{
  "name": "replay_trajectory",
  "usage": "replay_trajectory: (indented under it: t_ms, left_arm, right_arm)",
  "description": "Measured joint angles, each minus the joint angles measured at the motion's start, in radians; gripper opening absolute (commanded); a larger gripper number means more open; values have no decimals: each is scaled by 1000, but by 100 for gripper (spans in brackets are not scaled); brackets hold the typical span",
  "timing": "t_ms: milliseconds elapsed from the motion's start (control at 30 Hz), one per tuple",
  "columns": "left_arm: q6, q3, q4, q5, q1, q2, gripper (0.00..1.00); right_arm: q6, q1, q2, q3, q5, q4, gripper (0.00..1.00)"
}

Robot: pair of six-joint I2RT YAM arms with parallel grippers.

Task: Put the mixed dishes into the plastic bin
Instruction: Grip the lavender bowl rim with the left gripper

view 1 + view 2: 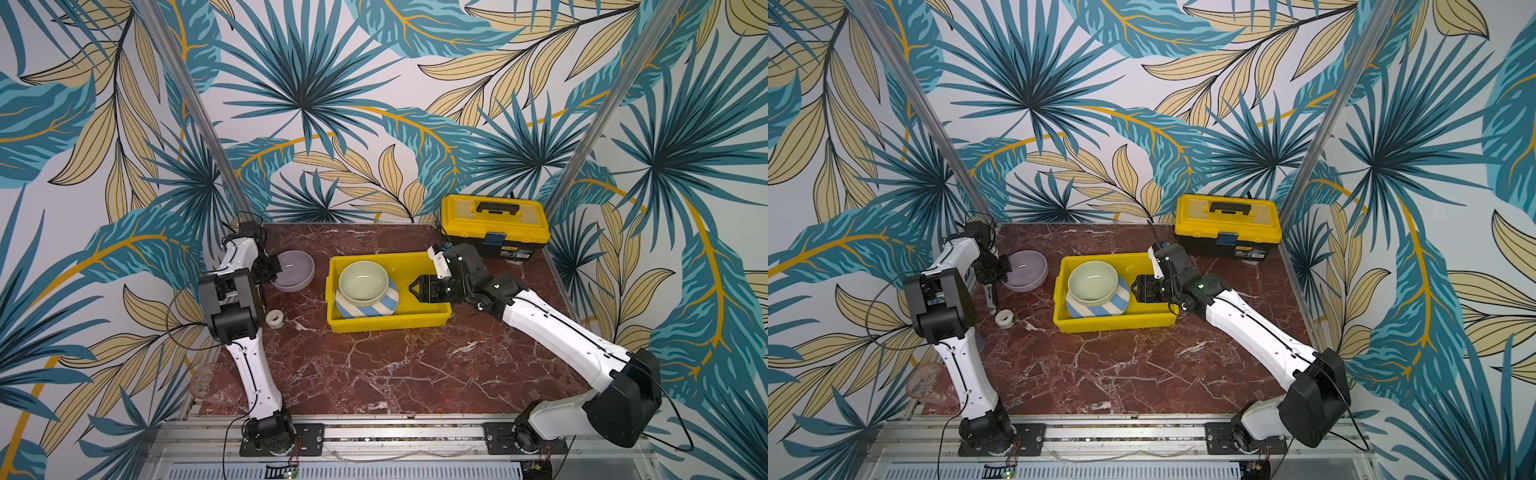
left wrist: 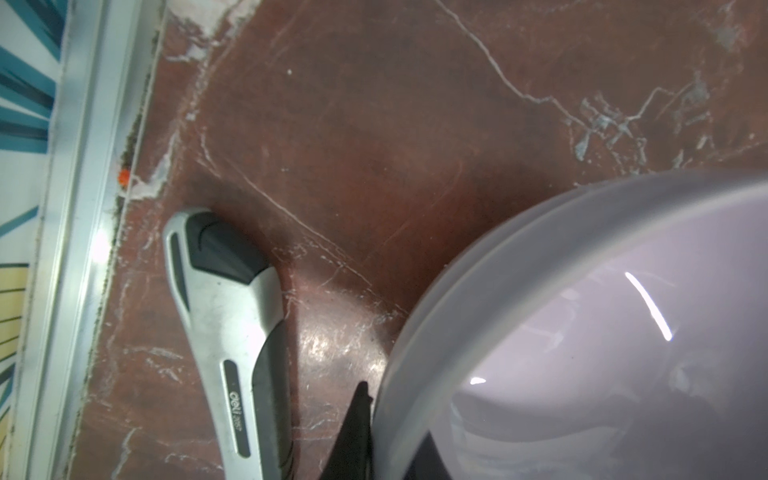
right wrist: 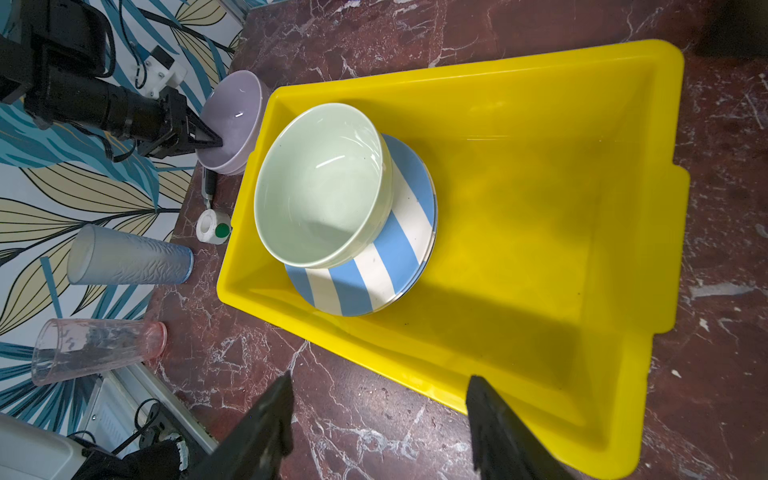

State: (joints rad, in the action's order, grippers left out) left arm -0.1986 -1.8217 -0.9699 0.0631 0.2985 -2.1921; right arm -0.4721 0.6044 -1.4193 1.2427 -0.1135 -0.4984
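A lilac bowl [image 1: 296, 272] [image 1: 1026, 270] [image 3: 232, 120] sits on the marble table, left of the yellow plastic bin [image 1: 388, 326] [image 1: 1115, 323] [image 3: 540, 208]. My left gripper [image 1: 277, 266] [image 1: 1005, 266] [image 2: 386, 436] is shut on its left rim [image 2: 478, 299], one finger outside and one inside. In the bin, a pale green bowl [image 1: 363, 282] [image 1: 1093, 282] [image 3: 320, 187] rests on a blue-white striped plate [image 1: 365, 311] [image 3: 374, 274]. My right gripper [image 1: 415, 289] [image 1: 1136, 289] [image 3: 378, 386] hangs open and empty at the bin's right end. Two tumblers, one frosted [image 3: 124, 255] and one pinkish [image 3: 95, 351] [image 1: 214, 384], stand at the table's left edge.
A yellow-and-black toolbox [image 1: 494, 224] [image 1: 1227, 226] stands at the back right. A silver utility knife [image 2: 232, 332] [image 1: 992, 296] lies beside the lilac bowl, close to the left wall rail. A white tape roll [image 1: 275, 319] [image 3: 212, 226] sits near the bin's front left corner.
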Motion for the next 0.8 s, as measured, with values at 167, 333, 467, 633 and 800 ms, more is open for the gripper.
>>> replay_trajectory:
  t_ms: [167,333,467,633,800]
  left_arm:
    - [-3,-8,-9,8,2,0,4]
    - [-6,-8,-10,10,2,0,0]
    - [-11,-8,-13,11,2,2,0]
    - [-14,-8,-26,21,2,15,0]
    - [-19,-8,-34,35,2,63,0]
  right_arm:
    - [0,0,0,0,0,0,68]
    - [0,0,0,2,0,0,68]
    - [0,0,0,6,0,-1,68]
    - [0,0,-3,17,0,-1,68]
    - [0,0,-16,26,1,-1,68]
